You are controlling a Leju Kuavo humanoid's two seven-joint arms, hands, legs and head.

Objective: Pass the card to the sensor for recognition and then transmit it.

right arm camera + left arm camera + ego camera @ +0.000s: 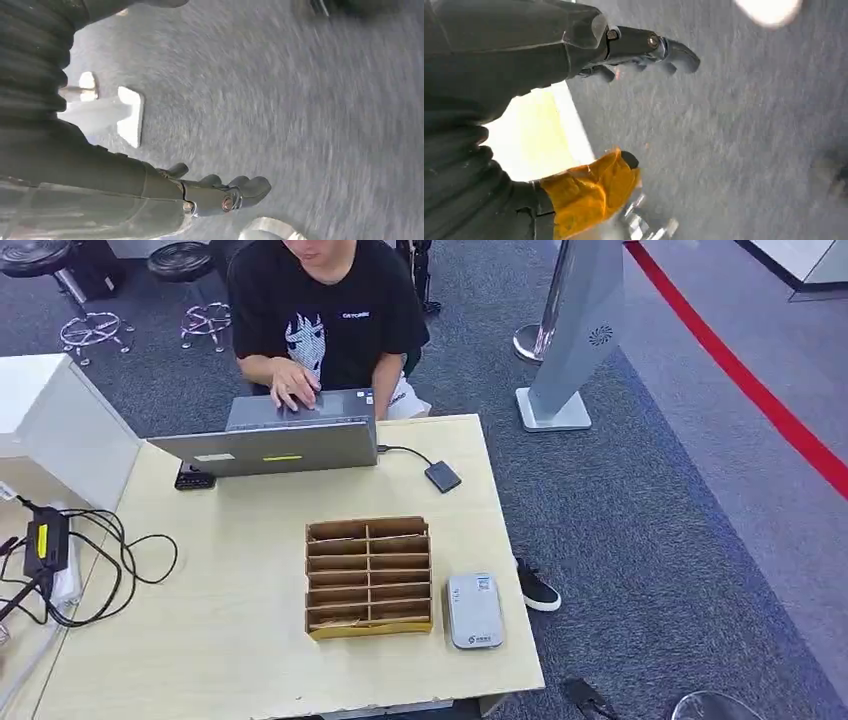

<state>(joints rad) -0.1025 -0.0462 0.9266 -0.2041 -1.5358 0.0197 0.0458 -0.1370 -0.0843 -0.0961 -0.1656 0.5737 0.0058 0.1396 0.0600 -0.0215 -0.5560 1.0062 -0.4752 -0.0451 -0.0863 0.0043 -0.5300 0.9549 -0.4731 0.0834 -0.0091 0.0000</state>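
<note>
A brown cardboard organizer [368, 575] with several slots stands on the pale wooden table [230, 640]. Right beside it lies the grey card sensor [474, 610], flat near the table's front right corner. I cannot make out a card in the slots. My left hand [524, 55] hangs over grey carpet beside the table's edge; its fingers [674, 50] are stretched out, its yellow-wrapped thumb [589, 192] is apart, and it holds nothing. My right hand [200, 195] also hangs over the carpet with fingers [250, 187] extended and nothing in them.
A person [325, 315] sits at the far side typing on a grey laptop [280, 445]; a cable runs to a dark adapter [442, 477]. A white box [55, 425] and tangled cables [100, 570] take up the left. A grey stand [570, 350] rises on the carpet at right.
</note>
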